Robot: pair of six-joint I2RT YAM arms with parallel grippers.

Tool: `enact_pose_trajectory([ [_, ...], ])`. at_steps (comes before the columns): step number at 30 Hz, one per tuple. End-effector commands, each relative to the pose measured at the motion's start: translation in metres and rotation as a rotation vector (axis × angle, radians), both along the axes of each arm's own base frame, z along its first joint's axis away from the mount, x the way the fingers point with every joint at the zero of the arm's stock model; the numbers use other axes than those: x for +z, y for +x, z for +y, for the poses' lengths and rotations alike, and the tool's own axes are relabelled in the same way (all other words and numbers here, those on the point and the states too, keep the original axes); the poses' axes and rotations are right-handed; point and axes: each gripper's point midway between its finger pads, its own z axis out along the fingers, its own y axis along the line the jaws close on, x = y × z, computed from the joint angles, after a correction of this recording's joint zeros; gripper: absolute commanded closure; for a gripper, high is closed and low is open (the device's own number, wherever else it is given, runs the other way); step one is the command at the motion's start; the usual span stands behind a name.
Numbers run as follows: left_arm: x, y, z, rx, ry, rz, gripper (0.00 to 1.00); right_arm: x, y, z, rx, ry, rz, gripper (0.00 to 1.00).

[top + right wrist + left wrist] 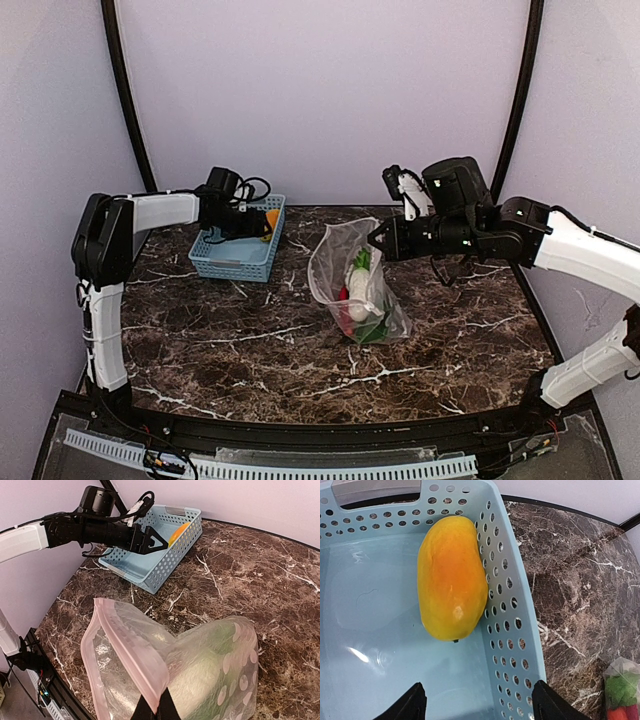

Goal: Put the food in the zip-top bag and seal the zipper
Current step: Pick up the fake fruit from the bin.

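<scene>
The yellow-orange food [452, 577] lies in the light-blue basket [510, 605], against its perforated wall. My left gripper [480, 705] hangs open just short of it, one fingertip [412, 705] over the basket floor, the other over the rim. In the top view that gripper [245, 222] is above the basket. The zip-top bag [340, 262] stands at the table's middle with white [358, 295], green and red food inside. My right gripper [157, 707] is shut on the pink zipper [130, 645], holding the bag's mouth up and agape.
The basket [235, 258] sits at the back left of the marbled table [250, 340], close to the curved black frame post [125, 90]. The left arm [75, 530] stretches across the right wrist view to the basket [165, 565].
</scene>
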Motion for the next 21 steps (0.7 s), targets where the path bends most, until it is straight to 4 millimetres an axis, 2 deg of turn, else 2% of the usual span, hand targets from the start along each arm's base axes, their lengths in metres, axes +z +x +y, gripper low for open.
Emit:
enact_pose_trajectory([
  [1,-0.014,0.012,0.004,-0.009,0.046,0.028,0.27,0.021,0.006,0.007,0.004,0.070,-0.033,1.00],
  [2,-0.011,0.018,0.003,-0.008,0.047,0.015,0.27,0.021,0.006,0.008,0.004,0.071,-0.032,1.00],
  [3,-0.020,0.019,0.004,-0.010,0.056,0.032,0.27,0.021,0.006,0.008,0.006,0.070,-0.030,1.00],
  [4,-0.016,0.024,0.002,-0.013,0.056,0.018,0.28,0.019,0.006,0.008,0.006,0.068,-0.028,1.00],
  [5,-0.027,0.025,0.002,-0.014,0.066,0.039,0.27,0.018,0.006,0.009,0.007,0.068,-0.025,1.00],
  [6,-0.023,0.030,0.002,-0.013,0.070,0.027,0.27,0.018,0.006,0.009,0.006,0.068,-0.022,1.00],
  [7,-0.032,0.031,0.003,-0.012,0.081,0.045,0.27,0.017,0.006,0.009,0.006,0.067,-0.021,1.00],
  [9,-0.032,0.038,0.001,-0.011,0.085,0.039,0.26,0.017,0.006,0.009,0.007,0.069,-0.019,1.00],
  [16,-0.048,0.045,0.000,-0.015,0.103,0.054,0.26,0.016,0.006,0.008,0.007,0.068,-0.017,1.00],
  [18,-0.052,0.047,0.000,-0.018,0.110,0.056,0.28,0.016,0.005,0.009,0.008,0.067,-0.016,1.00],
  [21,-0.053,0.050,-0.003,-0.033,0.107,0.049,0.36,0.014,0.006,0.008,0.004,0.063,-0.015,1.00],
])
